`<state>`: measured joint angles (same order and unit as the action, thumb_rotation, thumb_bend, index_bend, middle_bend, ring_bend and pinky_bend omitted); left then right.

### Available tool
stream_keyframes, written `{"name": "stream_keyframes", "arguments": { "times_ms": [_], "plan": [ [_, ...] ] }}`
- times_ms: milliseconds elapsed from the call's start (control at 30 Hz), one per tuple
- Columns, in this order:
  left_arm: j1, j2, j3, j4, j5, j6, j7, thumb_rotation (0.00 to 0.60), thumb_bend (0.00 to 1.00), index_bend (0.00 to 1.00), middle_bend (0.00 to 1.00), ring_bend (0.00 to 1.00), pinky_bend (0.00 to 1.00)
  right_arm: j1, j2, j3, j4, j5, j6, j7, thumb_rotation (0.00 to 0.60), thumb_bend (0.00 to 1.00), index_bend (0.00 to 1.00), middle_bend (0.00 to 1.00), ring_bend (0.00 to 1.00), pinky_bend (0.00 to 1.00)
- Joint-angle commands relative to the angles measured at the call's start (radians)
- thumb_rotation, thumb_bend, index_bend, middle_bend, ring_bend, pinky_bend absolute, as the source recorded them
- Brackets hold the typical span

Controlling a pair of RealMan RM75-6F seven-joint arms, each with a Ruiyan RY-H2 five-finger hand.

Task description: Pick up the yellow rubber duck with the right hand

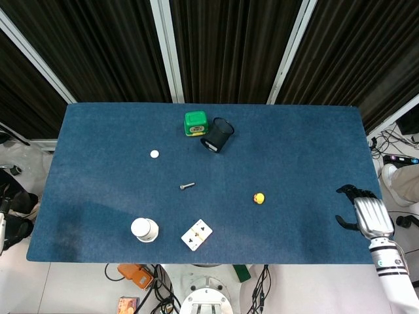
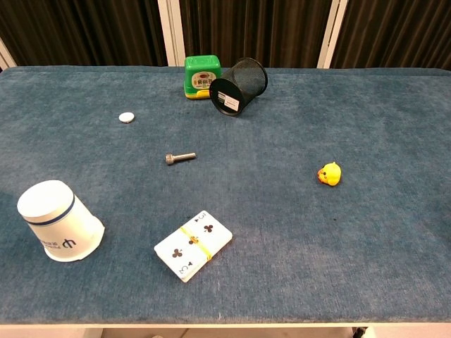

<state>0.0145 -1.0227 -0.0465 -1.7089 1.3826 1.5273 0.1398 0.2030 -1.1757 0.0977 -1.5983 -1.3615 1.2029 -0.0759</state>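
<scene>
The small yellow rubber duck (image 1: 259, 198) sits on the blue table (image 1: 308, 150), right of centre; the chest view shows the duck (image 2: 329, 173) too. My right hand (image 1: 363, 212) hovers over the table's right front corner, well to the right of the duck, with its dark fingers spread and nothing in it. It does not show in the chest view. My left hand appears only at the far left edge of the head view.
A white paper cup (image 1: 144, 229) stands upside down at the front left, a banded deck of cards (image 1: 196, 235) beside it. A bolt (image 1: 187, 186) and a white cap (image 1: 154, 154) lie mid-table. A green box (image 1: 195, 123) and a tipped black mesh cup (image 1: 217, 135) sit at the back.
</scene>
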Motion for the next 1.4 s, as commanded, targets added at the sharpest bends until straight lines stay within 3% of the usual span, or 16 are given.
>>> {"name": "stream_keyframes", "arguments": {
  "times_ms": [33,267,533,933,1400],
  "plan": [
    [0.0,0.001,0.0,0.001,0.0,0.001,-0.001,0.6,0.3,0.17,0.03,0.07,0.17,0.067,-0.063,0.022,0.071,0.04,-0.086,0.003,0.6,0.35,0.36,0.31,0.32,0.27],
    [0.001,0.003,0.0,0.003,0.001,0.0,-0.005,0.6,0.3,0.17,0.03,0.07,0.17,0.16,-0.151,0.046,0.156,0.081,-0.189,-0.03,0.6,0.31,0.35,0.31,0.29,0.25],
    [-0.002,0.002,0.001,0.006,0.005,-0.003,-0.004,0.6,0.3,0.17,0.03,0.07,0.17,0.232,-0.24,0.055,0.198,0.075,-0.226,-0.052,0.6,0.28,0.34,0.31,0.28,0.24],
    [-0.004,0.003,0.0,0.01,0.004,-0.007,-0.006,0.6,0.3,0.17,0.03,0.07,0.17,0.311,-0.301,0.052,0.174,0.062,-0.27,-0.081,0.6,0.27,0.4,0.31,0.28,0.24],
    [-0.005,0.003,0.0,0.011,0.003,-0.009,-0.007,0.6,0.3,0.17,0.03,0.07,0.17,0.366,-0.368,0.043,0.226,0.107,-0.324,-0.101,0.6,0.27,0.46,0.31,0.28,0.24]
  ]
}}
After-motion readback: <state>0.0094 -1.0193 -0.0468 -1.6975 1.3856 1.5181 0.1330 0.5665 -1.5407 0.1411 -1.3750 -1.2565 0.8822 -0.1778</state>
